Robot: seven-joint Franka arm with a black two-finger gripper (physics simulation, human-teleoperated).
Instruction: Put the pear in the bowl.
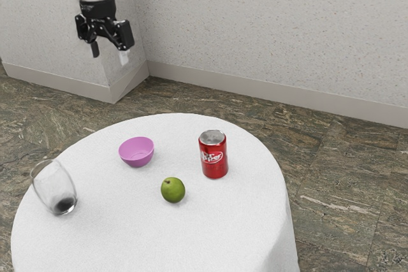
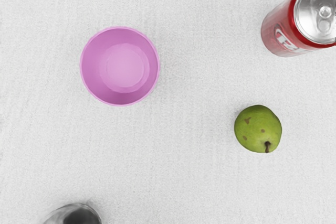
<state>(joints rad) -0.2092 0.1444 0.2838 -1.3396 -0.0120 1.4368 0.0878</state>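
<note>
My gripper [image 1: 109, 53], upper left of the exterior view, stands with fingers apart. Green pear [image 1: 173, 190] noted lower centre, on the white tablecloth [image 1: 210, 227], between pink bowl [image 1: 136, 152] and Dr Pepper can [image 1: 214, 157].

From where I stand, the round table [image 1: 279, 186] wears white, matt, finely woven-looking cloth [image 1: 121, 234]. The bowl [image 1: 136, 155] looks like smooth plastic; the tumbler [image 1: 53, 186], near the table's edge, like clear, shiny glass. The can [image 1: 214, 167] is glossy metal with a silvery lid. The pear's skin [image 1: 173, 190] looks smooth, the floor [image 1: 331, 176] like veined stone.
</note>
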